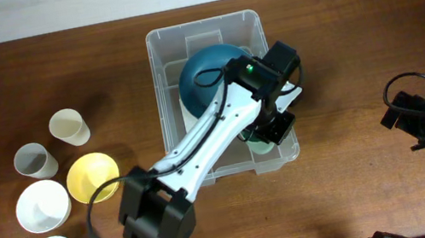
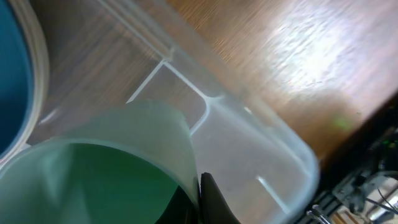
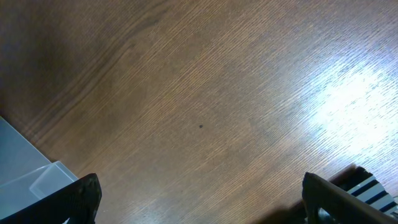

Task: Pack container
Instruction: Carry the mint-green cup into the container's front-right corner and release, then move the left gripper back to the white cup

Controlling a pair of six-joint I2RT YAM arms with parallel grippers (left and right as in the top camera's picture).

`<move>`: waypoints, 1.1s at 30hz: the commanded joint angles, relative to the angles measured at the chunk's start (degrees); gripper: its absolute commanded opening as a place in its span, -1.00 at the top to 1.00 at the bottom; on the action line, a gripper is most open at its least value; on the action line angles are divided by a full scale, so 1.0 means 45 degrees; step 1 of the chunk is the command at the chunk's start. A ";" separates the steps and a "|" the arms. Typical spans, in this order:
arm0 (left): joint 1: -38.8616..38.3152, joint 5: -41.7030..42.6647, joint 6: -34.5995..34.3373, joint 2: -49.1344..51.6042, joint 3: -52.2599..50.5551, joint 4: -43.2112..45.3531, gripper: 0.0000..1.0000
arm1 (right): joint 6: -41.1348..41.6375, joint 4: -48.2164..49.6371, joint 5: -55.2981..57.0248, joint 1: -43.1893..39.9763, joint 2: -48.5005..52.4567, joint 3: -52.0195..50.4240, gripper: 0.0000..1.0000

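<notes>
One container [image 1: 164, 101] sits at top centre of the overhead view, open side up, its long axis running top to bottom. Inside are one dark blue bowl [image 1: 206, 72] and one green cup [image 1: 262, 145]. Two cups [image 1: 68, 127] and three bowls [image 1: 92, 176] stand at left. The left gripper [image 1: 273, 130] is in the bin's lower right corner, and the right gripper [image 1: 407, 117] is well apart at far right.

Left wrist view: the jaws are pinched on the green cup's rim, with the container wall to the right.

Right wrist view: the jaws are spread wide over bare table [image 3: 199, 93], and the container corner is at lower left, outside them.
</notes>
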 commanded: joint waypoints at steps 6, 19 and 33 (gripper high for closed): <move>0.0044 0.0039 0.0068 0.0733 -0.0083 0.0335 0.91 | 0.0107 -0.0010 -0.0078 -0.0087 -0.0015 -0.0015 -0.98; 0.0209 -0.0583 0.0160 0.0262 0.0777 0.0214 0.30 | 0.0102 -0.0005 -0.0078 -0.0087 -0.0015 -0.0015 -0.98; 0.5090 -0.4396 -0.0063 -0.1831 0.4469 -0.2735 -0.15 | 0.0102 -0.0010 -0.0078 -0.0087 -0.0015 -0.0015 -0.98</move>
